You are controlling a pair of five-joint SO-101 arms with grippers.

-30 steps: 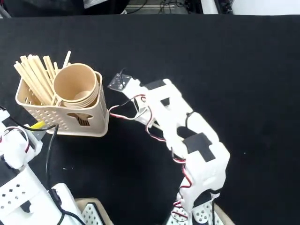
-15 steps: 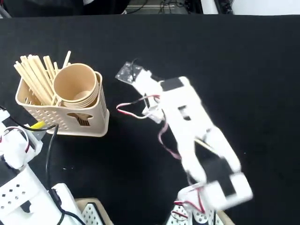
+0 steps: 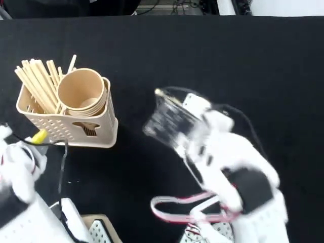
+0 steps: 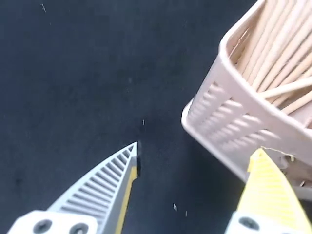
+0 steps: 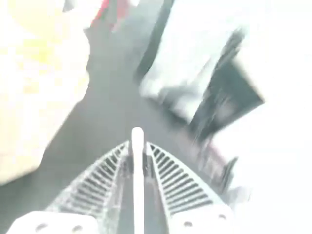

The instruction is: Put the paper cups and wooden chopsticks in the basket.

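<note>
**At far left — basket (image 3: 66, 130) loaded, clearance to be kept**

Paper cups (image 3: 81, 92) are nested and wooden chopsticks (image 3: 38, 83) stood inside the basket. Any retreat is best kept wide of its wall, so nothing is tipped. Left gripper (image 4: 197, 150) is spread wide just beside the basket, holding nothing — right gripper (image 5: 138, 142) is pressed closed, holding a thin stick.
</note>
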